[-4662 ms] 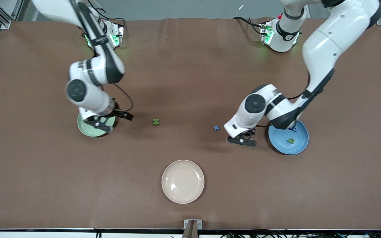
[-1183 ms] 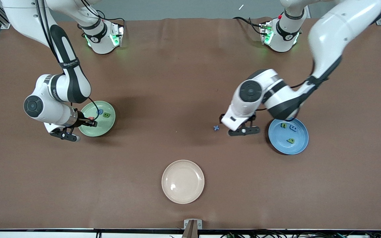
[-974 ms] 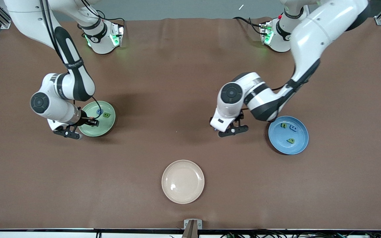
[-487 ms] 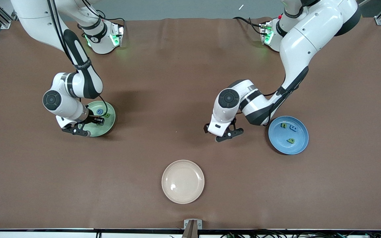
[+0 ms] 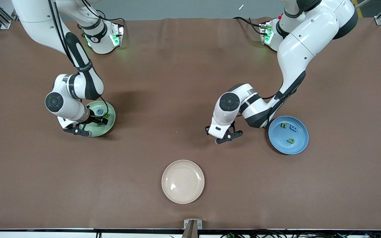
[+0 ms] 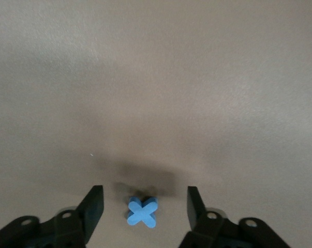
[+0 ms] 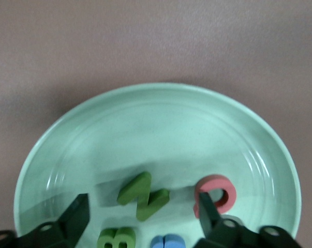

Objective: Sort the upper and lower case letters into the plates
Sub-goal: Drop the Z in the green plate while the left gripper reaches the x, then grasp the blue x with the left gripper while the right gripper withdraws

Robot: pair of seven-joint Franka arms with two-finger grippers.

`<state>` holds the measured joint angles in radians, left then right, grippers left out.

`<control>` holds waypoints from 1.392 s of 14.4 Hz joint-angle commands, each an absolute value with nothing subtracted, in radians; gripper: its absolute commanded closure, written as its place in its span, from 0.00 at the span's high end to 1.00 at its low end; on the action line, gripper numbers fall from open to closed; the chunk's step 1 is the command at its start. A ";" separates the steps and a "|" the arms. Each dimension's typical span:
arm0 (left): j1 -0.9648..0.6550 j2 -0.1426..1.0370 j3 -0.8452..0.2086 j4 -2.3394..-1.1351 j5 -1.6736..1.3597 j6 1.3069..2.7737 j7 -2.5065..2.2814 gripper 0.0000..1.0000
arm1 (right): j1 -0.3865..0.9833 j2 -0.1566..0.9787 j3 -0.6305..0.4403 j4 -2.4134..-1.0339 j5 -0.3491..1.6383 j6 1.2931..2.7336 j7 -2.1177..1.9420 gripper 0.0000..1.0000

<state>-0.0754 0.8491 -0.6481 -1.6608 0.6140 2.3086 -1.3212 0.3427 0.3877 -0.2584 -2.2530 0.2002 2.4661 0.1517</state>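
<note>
The left gripper is down at the table between the two coloured plates, its jaws apart and straddling a small blue cross-shaped letter that lies flat on the brown table; nothing is pinched yet. The main risk sits here: the letter is thin and low, so if the fingers close above it they will meet on air, and if one finger reaches it first the piece will likely skid sideways or tip up on edge rather than be caught. It does lie about midway between the fingers, which makes such a push less probable. A weak pinch could then let it fall on the way to the blue plate, where three letters already lie. The right gripper hangs over the mint green plate with its jaws spread and nothing between them; a green letter, a pink one, another green one and a blue one rest in the plate. Lifting away carelessly could clip the pink letter, which lies right by one finger, and flick it over the shallow rim. The cream plate, nearest the front camera, holds nothing.
</note>
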 commanded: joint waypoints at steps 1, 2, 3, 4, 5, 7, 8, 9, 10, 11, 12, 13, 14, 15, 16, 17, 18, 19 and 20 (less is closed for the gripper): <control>-0.087 0.854 -0.640 -1.663 0.612 2.319 -1.338 0.67 | 0.341 0.318 -0.261 -2.200 0.192 2.312 0.156 1.00; -0.087 0.853 -0.640 -1.667 0.609 2.318 -1.338 0.67 | 0.341 0.302 -0.262 -2.171 0.190 2.259 0.161 1.00; -0.087 0.853 -0.640 -1.672 0.606 2.318 -1.335 0.67 | 0.342 0.281 -0.264 -2.139 0.190 2.199 0.163 1.00; -0.089 0.851 -0.640 -1.675 0.606 2.318 -1.333 0.64 | 0.342 0.264 -0.265 -2.105 0.187 2.139 0.163 1.00; -0.089 0.853 -0.640 -1.677 0.606 2.318 -1.332 0.59 | 0.344 0.249 -0.267 -2.055 0.173 2.059 0.163 1.00; -0.089 0.853 -0.640 -1.678 0.603 2.318 -1.330 0.51 | 0.338 0.241 -0.265 -1.903 0.091 1.863 0.164 1.00; -0.090 0.853 -0.640 -1.678 0.601 2.316 -1.331 0.45 | 0.334 0.248 -0.264 -1.819 0.056 1.774 0.163 1.00; -0.091 0.853 -0.640 -1.680 0.601 2.316 -1.330 0.38 | 0.331 0.250 -0.264 -1.742 0.025 1.696 0.153 1.00; -0.091 0.851 -0.640 -1.683 0.601 2.316 -1.328 0.32 | 0.325 0.250 -0.264 -1.691 0.006 1.651 0.150 1.00; -0.091 0.850 -0.640 -1.684 0.603 2.315 -1.327 0.25 | 0.319 0.250 -0.264 -1.659 -0.004 1.626 0.131 1.00; -0.091 0.848 -0.640 -1.686 0.603 2.310 -1.325 0.15 | 0.307 0.250 -0.265 -1.631 -0.009 1.608 0.086 1.00; -0.087 0.847 -0.640 -1.686 0.603 2.306 -1.324 0.08 | 0.279 0.250 -0.265 -1.612 -0.011 1.597 0.043 1.00; -0.086 0.842 -0.640 -1.686 0.603 2.301 -1.321 0.03 | 0.249 0.249 -0.265 -1.603 -0.009 1.594 0.019 1.00; -0.080 0.836 -0.640 -1.686 0.603 2.289 -1.298 0.02 | 0.226 0.249 -0.265 -1.573 -0.011 1.594 -0.010 1.00; -0.075 0.818 -0.641 -1.686 0.603 2.263 -1.267 0.03 | 0.203 0.250 -0.267 -1.543 -0.020 1.582 -0.035 1.00; -0.068 0.804 -0.644 -1.684 0.603 2.229 -1.234 0.03 | 0.174 0.250 -0.265 -1.523 -0.023 1.566 -0.061 1.00; -0.055 0.769 -0.646 -1.684 0.603 2.185 -1.174 0.03 | 0.152 0.250 -0.265 -1.507 -0.021 1.556 -0.083 1.00; -0.029 0.744 -0.650 -1.684 0.603 2.156 -1.114 0.03 | 0.135 0.250 -0.265 -1.496 -0.020 1.554 -0.090 1.00; -0.002 0.720 -0.660 -1.687 0.603 2.134 -1.053 0.03 | 0.118 0.249 -0.264 -1.480 -0.020 1.554 -0.097 1.00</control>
